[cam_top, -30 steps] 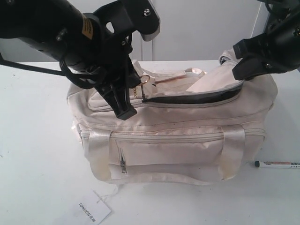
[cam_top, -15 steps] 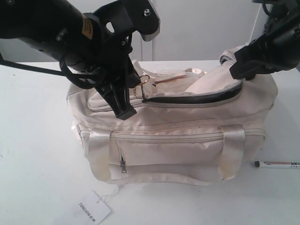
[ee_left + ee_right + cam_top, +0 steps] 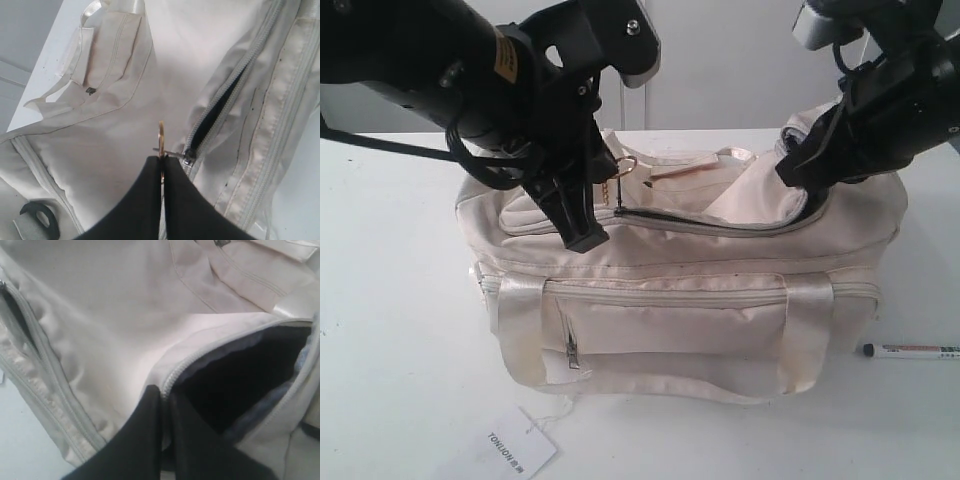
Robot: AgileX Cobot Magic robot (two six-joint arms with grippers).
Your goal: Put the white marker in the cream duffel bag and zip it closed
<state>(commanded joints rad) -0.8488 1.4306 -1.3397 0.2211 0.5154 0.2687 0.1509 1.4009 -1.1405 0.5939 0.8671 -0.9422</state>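
White marker (image 3: 912,351) lay flat on the table (image 3: 390,350), outside the bag, just off its near right end and toward the table's right edge, its black cap pointing at the bag and its barrel running out of the exterior view. Nothing touched it. The cream duffel bag (image 3: 680,320) stood in the middle of the table, its back close to the far edge, with the front pocket and webbing handles facing the near edge. Its white hang tag (image 3: 515,445) lay on the table by the near left end. The left fingers (image 3: 159,162) were pressed together on the gold ring pull (image 3: 161,135), with the zipper slider (image 3: 188,157) just beside them at the left end of the curved top zipper. The right fingers (image 3: 161,396) were closed on the zipper edge of the bag's top, at the right end of the opening (image 3: 720,222). This held that lip raised, and the dark inside showed beneath it.
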